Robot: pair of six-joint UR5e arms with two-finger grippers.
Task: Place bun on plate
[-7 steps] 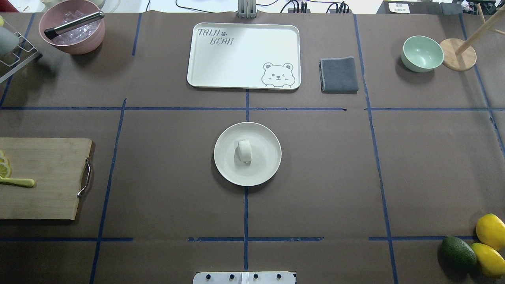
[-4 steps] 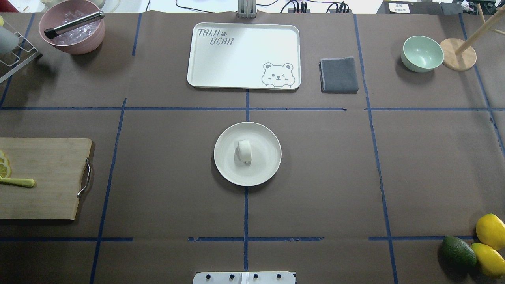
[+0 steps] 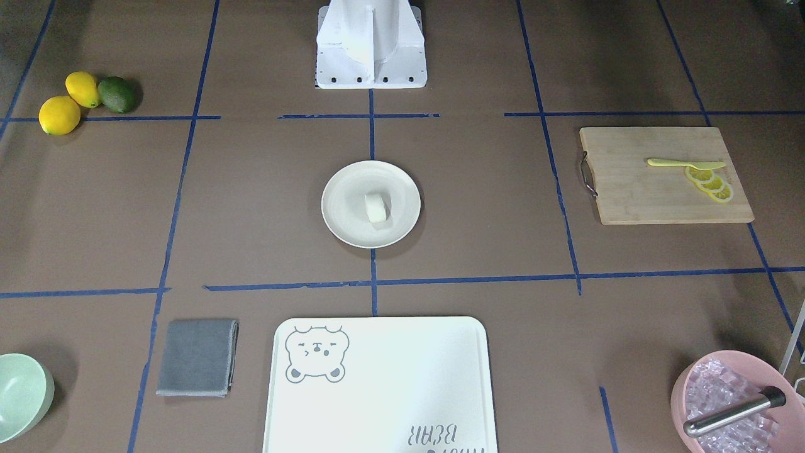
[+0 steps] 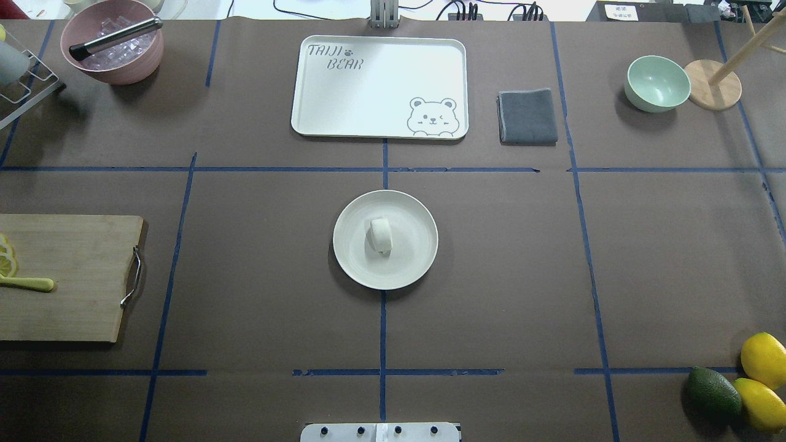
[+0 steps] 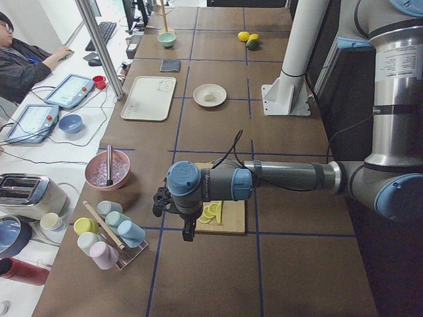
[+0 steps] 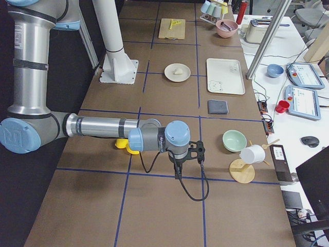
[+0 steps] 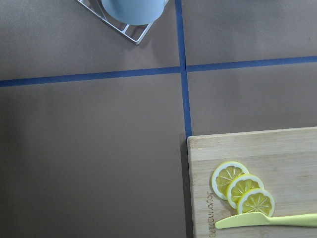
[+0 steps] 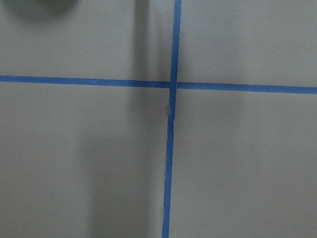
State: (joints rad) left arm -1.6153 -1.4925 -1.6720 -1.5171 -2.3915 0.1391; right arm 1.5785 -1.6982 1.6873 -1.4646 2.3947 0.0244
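Note:
The small white bun (image 4: 381,235) (image 3: 376,207) lies on its side near the middle of the round cream plate (image 4: 412,265) (image 3: 343,221) at the table's centre. Nothing touches either. No arm or gripper appears in the overhead or front views. In the left side view my left gripper (image 5: 160,201) hangs over the table's left end beside the cutting board. My right gripper (image 6: 198,151) shows in the right side view over the table's right end, far from the plate (image 6: 170,76). Both grippers are open.
A bear-print tray (image 4: 319,116), grey cloth (image 4: 527,116) and mint bowl (image 4: 656,83) stand beyond the plate. The pink ice bowl (image 4: 132,67) sits far left. A wooden board (image 4: 67,276) holds lemon slices and a knife. Lemons and an avocado (image 4: 713,391) lie near right.

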